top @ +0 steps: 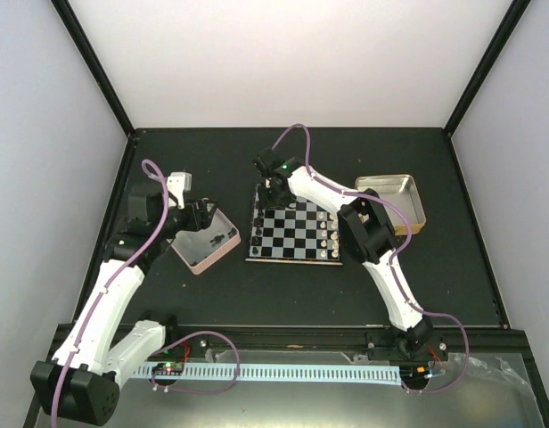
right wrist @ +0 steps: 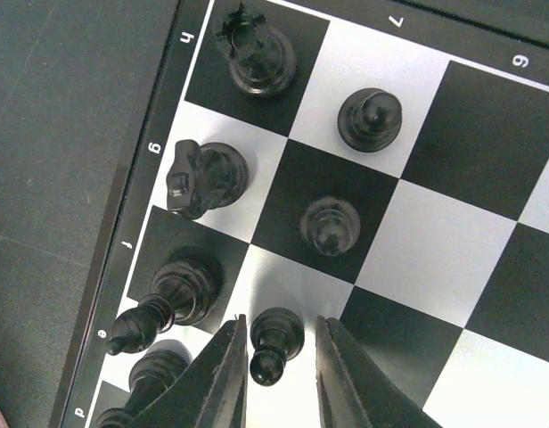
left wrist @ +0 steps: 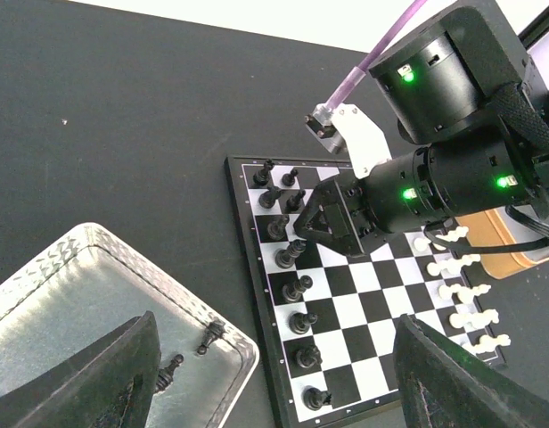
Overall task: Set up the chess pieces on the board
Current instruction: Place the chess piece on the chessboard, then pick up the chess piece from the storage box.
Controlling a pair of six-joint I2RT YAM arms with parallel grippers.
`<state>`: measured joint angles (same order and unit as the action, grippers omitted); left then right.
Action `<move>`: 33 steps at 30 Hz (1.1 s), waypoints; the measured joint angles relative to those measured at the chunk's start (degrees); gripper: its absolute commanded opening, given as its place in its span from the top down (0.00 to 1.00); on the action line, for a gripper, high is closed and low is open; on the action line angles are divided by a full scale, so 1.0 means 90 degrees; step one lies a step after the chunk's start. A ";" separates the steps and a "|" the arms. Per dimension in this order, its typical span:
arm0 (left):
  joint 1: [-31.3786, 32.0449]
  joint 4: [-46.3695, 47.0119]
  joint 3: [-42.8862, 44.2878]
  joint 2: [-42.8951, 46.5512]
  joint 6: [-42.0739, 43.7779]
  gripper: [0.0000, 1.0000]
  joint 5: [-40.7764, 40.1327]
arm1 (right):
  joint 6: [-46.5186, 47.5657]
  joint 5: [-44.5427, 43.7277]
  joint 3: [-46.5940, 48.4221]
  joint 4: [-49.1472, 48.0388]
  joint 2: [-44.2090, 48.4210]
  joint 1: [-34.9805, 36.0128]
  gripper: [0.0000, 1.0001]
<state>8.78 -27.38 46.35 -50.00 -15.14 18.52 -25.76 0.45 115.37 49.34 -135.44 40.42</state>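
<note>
Both arms had white shells along their long links and black housings at the joints. The left arm (top: pixel 105 308) and the right arm (top: pixel 395 285) each carried a thin purple cable (top: pixel 297 129). Small green lights (left wrist: pixel 408 76) glowed on the right arm's black cylindrical wrist housings, beside a white bracket (left wrist: pixel 359 138). The fingers (right wrist: pixel 223 379) of the right gripper (right wrist: pixel 279 321) were dark, smooth and tapered. Those (left wrist: pixel 105 374) of the left gripper (left wrist: pixel 276 319) showed as blurred black wedges.

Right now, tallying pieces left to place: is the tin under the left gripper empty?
Not empty: the left wrist view shows two black pieces lying on the floor of the tin, near its corner.
</note>
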 measured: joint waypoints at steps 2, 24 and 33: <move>-0.0012 0.0000 0.0000 -0.0007 0.0000 0.27 -0.0005 | 0.0000 0.0002 -0.0002 0.0002 0.0007 0.0000 0.74; -0.0017 -0.0784 0.0022 -0.2885 -0.0627 0.51 -0.0386 | -0.0323 0.0639 -0.3084 -0.1710 0.3179 -0.0002 0.62; -0.0015 -0.1190 0.0267 -0.4044 -0.0777 0.57 -0.0658 | -0.0369 0.0862 -0.3728 -0.1899 0.3198 -0.0002 0.64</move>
<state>8.64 -38.09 48.75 -86.39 -22.13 12.60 -29.08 8.21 81.82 32.25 -106.65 40.40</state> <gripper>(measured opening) 0.462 0.368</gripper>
